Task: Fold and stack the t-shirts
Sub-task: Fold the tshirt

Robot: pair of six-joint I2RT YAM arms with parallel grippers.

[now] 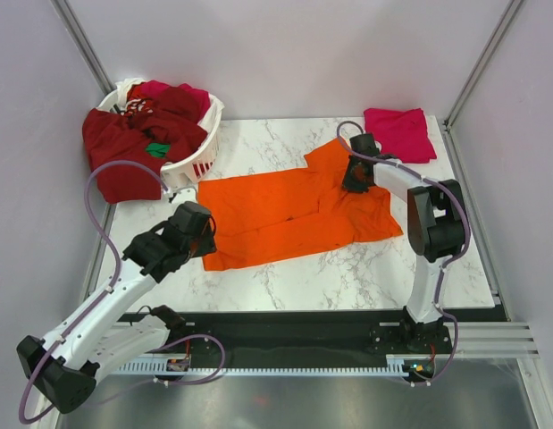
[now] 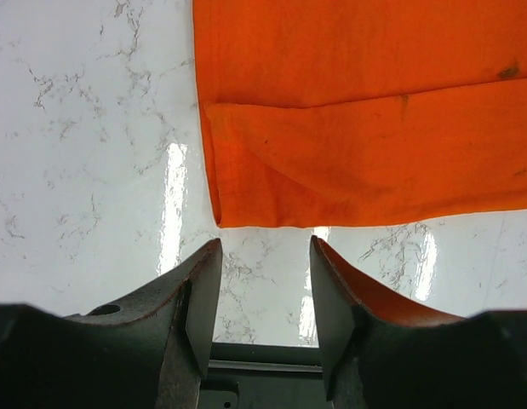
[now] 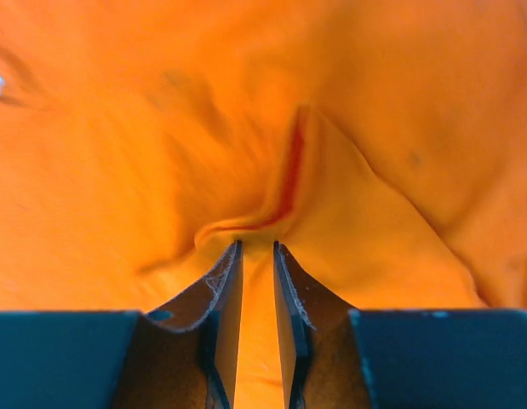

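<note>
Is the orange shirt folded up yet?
Not yet: the orange shirt lies mostly spread out on the table, with only one long edge folded over.

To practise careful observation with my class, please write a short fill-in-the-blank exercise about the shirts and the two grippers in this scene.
1. The right gripper is letting go of the spread t-shirt, whose colour is ___.
2. The left gripper hangs over the table with its jaws ___.
3. The folded pink t-shirt lies at the table's far ___ corner.

Missing words: orange; open; right.
</note>
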